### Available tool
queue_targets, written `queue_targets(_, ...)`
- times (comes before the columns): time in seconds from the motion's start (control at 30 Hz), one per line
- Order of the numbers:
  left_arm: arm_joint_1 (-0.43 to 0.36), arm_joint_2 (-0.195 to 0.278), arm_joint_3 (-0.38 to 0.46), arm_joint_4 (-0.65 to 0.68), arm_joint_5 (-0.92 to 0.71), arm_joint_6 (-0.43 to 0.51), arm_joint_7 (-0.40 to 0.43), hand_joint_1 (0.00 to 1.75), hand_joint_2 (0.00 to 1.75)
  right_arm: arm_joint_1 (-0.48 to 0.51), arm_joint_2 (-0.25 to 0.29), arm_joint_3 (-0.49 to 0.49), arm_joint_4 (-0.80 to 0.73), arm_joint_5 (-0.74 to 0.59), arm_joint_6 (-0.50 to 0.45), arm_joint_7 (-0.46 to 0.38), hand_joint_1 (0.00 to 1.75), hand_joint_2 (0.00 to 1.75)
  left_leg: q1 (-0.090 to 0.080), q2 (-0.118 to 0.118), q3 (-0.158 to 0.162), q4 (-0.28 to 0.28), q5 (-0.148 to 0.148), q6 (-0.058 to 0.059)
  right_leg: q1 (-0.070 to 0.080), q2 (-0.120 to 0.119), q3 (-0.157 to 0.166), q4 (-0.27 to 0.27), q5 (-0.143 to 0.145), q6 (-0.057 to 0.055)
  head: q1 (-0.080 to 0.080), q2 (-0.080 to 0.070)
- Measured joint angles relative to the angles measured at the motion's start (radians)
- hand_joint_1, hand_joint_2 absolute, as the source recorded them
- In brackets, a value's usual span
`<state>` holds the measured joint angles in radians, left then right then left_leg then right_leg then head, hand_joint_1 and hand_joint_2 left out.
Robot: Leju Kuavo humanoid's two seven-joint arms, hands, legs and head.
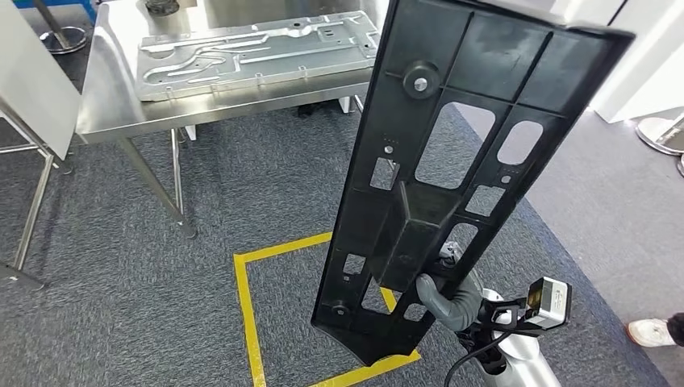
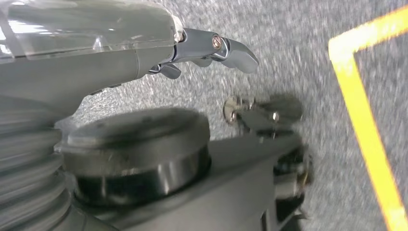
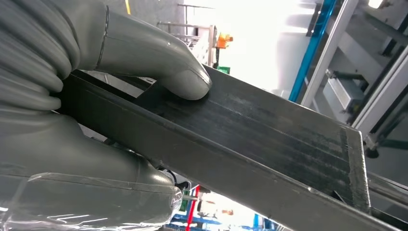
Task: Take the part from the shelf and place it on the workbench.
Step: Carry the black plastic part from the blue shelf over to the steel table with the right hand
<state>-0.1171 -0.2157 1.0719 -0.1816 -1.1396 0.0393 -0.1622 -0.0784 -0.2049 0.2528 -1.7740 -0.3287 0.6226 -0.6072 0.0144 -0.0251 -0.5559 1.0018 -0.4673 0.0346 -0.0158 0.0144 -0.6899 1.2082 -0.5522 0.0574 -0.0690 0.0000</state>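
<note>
Although it stands taller than anything else in the head view, the black plastic part [image 1: 452, 153] is probably light for its size: a long ribbed panel full of cut-outs, carried upright and tilted, above the carpet with the yellow floor marking [image 1: 250, 322] under its lower end. It looks stiff, though a panel this long may well flex and swing when moved, and its smooth moulded faces could slip. The steel workbench [image 1: 113, 105] lies ahead to the left, a pressed metal sheet [image 1: 258, 52] already on it. The right hand [image 1: 448, 294] grips the part low down, around its long side edge; the right wrist view shows the thumb [image 3: 178, 77] pressed flat on the black plastic. Held so low, it is top-heavy. The left hand [image 2: 211, 48] hangs over the carpet, fingers apart, holding nothing. No readable writing or labels appear on the part.
</note>
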Motion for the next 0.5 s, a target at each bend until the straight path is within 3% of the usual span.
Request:
queue_targets(0.03,0.001,0.0,0.0,0.0,-0.001,-0.001,0.001,0.0,1.75,0.002,0.0,0.0,0.001,0.0,0.0,0.0,1.75,1.75,-0.001,0.006,0.0,0.0,-0.002,0.0,-0.002,-0.006,-0.029,0.056,-0.017,0.003,0.0,0.0)
queue_targets(0.07,0.002,0.0,0.0,0.0,-0.001,-0.002,0.002,0.0,1.75,0.005,0.0,0.0,0.002,0.0,0.0,0.0,1.75,1.75,-0.001,0.011,0.001,0.001,-0.005,-0.001,-0.004,-0.008,-0.042,0.078,-0.014,0.005,0.0,0.0)
queue_targets(0.1,0.002,0.0,0.0,0.0,-0.001,-0.003,0.002,0.0,1.75,0.008,0.0,0.0,0.003,0.0,-0.001,0.0,1.75,1.75,-0.001,0.015,0.003,0.001,-0.009,-0.002,-0.005,-0.009,-0.034,0.059,0.008,0.006,0.0,0.0)
queue_targets(0.17,0.002,0.0,0.0,0.0,0.0,-0.006,0.0,0.0,1.75,0.009,0.0,0.0,0.003,0.001,-0.002,0.0,1.75,1.75,-0.001,0.021,0.012,0.001,-0.019,-0.007,-0.005,-0.014,0.034,-0.075,0.078,0.001,0.0,0.0)
queue_targets(0.2,0.002,-0.001,0.0,0.0,0.0,-0.008,-0.002,0.0,1.75,0.008,0.0,0.0,0.003,0.002,-0.002,0.0,1.75,1.75,-0.003,0.023,0.017,0.001,-0.024,-0.011,-0.002,-0.018,0.068,-0.142,0.098,-0.005,0.0,0.0)
queue_targets(0.27,0.002,-0.001,0.0,0.0,0.002,-0.01,-0.004,0.0,1.75,0.004,0.0,0.0,0.003,0.004,-0.002,0.002,1.75,1.75,-0.004,0.026,0.022,0.0,-0.033,-0.022,0.006,-0.023,0.103,-0.207,0.102,-0.02,0.0,0.0)
queue_targets(0.4,0.002,-0.002,0.0,0.0,0.002,-0.013,-0.006,0.0,1.75,0.002,-0.001,0.0,0.003,0.003,-0.002,0.006,1.75,1.75,-0.003,0.031,0.031,0.02,-0.051,-0.043,0.006,-0.016,0.131,-0.225,0.088,-0.05,0.0,0.0)
queue_targets(0.43,0.002,-0.001,0.0,0.0,0.003,-0.013,-0.006,0.0,1.75,0.003,-0.001,0.0,0.003,0.003,-0.002,0.006,1.75,1.75,-0.003,0.031,0.013,0.059,-0.065,-0.046,0.005,-0.015,0.145,-0.231,0.084,-0.056,0.0,0.0)
queue_targets(0.5,0.005,-0.001,0.0,0.0,0.004,-0.014,-0.007,0.0,1.75,0.007,-0.002,0.0,0.003,0.003,0.0,0.005,1.75,1.75,-0.002,0.03,-0.068,0.194,-0.106,-0.049,0.008,-0.015,0.166,-0.234,0.067,-0.065,0.0,0.0)
